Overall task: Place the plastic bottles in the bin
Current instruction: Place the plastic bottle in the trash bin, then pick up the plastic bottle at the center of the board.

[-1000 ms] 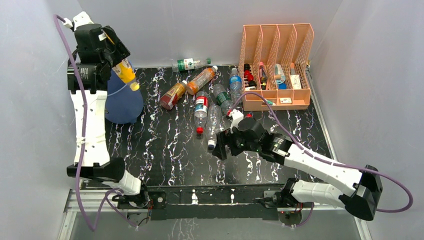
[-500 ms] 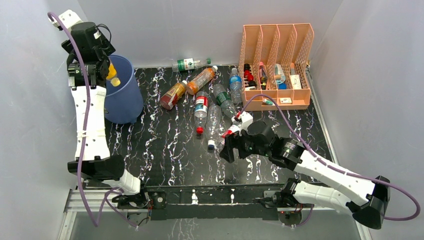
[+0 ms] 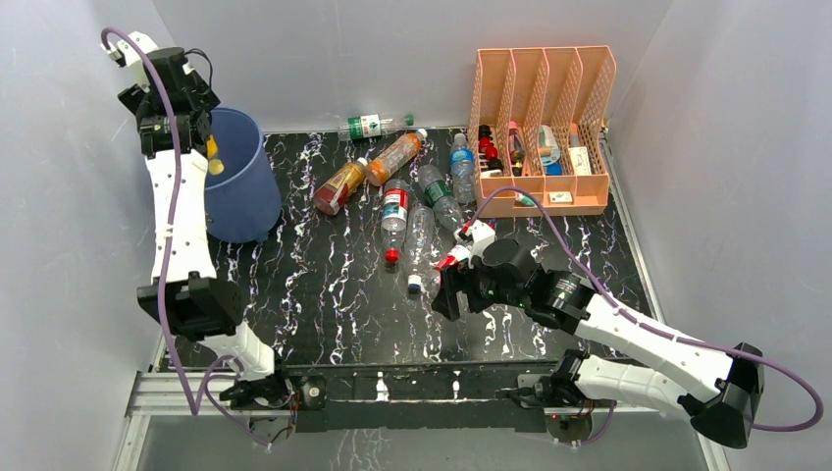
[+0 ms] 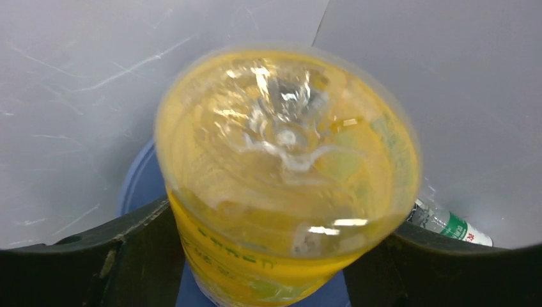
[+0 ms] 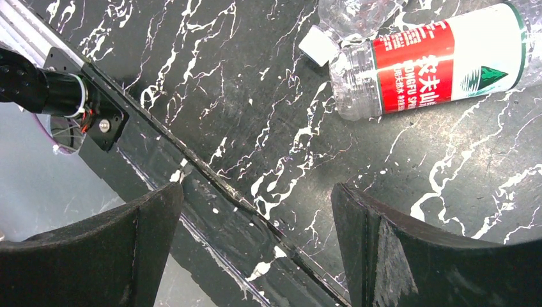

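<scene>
My left gripper [image 3: 201, 137] is shut on a yellow bottle [image 3: 213, 157] and holds it cap-down over the mouth of the blue bin [image 3: 240, 191]. In the left wrist view the yellow bottle [image 4: 287, 166] fills the frame between my fingers, with the bin's rim [image 4: 135, 187] behind it. Several more bottles lie on the black table: a green-labelled one [image 3: 368, 126], an orange one [image 3: 394, 157], a red-orange one [image 3: 340, 186] and a red-labelled clear one [image 3: 395, 208]. My right gripper [image 3: 443, 294] is open and empty above the table, near the red-labelled bottle [image 5: 441, 57].
A peach file organizer [image 3: 540, 128] with small bottles stands at the back right. A clear bottle [image 3: 420, 245], a green-labelled one [image 3: 437, 196] and a blue-labelled one [image 3: 461, 162] lie beside it. The table's front rail [image 5: 211, 185] shows in my right wrist view.
My left arm has swung the yellow bottle left and tipped it lower into the bin's mouth. My right gripper drew slightly toward the front edge, then stayed still.
</scene>
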{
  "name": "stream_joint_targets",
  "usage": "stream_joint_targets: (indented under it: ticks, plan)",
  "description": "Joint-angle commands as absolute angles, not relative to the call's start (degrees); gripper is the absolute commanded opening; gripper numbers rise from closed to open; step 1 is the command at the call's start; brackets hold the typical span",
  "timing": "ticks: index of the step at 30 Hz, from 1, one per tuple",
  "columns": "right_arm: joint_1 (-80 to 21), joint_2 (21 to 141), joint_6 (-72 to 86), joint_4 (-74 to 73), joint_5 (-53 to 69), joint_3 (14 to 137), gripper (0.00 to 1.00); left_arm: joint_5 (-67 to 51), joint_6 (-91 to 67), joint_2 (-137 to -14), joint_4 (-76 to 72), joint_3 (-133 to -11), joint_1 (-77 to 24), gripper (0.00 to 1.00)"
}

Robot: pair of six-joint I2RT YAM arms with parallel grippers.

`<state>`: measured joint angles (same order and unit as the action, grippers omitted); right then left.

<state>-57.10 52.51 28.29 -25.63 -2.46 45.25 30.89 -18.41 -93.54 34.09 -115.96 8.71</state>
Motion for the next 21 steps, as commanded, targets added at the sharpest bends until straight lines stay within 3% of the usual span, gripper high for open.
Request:
stream_joint_targets:
  ticks: [1, 3, 4, 13, 18, 21]
  plan:
    - [-57.04, 52.13, 28.03, -24.69, -3.39, 45.88, 0.98, 28.19, -20.01, -96.80, 33.51, -116.14, 10.70, 0.81]
    - [-57.04, 51.96, 28.03, -24.94, -3.66, 45.97, 0.98, 26.50, -21.32, -98.28, 33.98, -117.04, 11.02, 0.97]
    - [-57.04, 51.93, 28.03, -25.02, -3.79, 45.97, 0.98, 25.93, -21.58, -98.98, 34.53, -117.90, 11.07, 0.98]
    - [-57.04, 53.26, 28.03, -24.66, -5.22, 46.68, 0.98, 22.47, -22.54, -99.02, 41.88, -127.91, 11.07, 0.98]
    - [-57.04, 55.49, 28.03, -23.90, -5.01, 48.33, 0.98, 14.50, -22.53, -95.52, 46.97, -134.33, 11.07, 0.98]
    - [-57.00, 56.34, 28.03, -22.84, -4.46, 49.09, 0.98, 7.44, -23.76, -92.68, 49.65, -134.83, 11.07, 0.93]
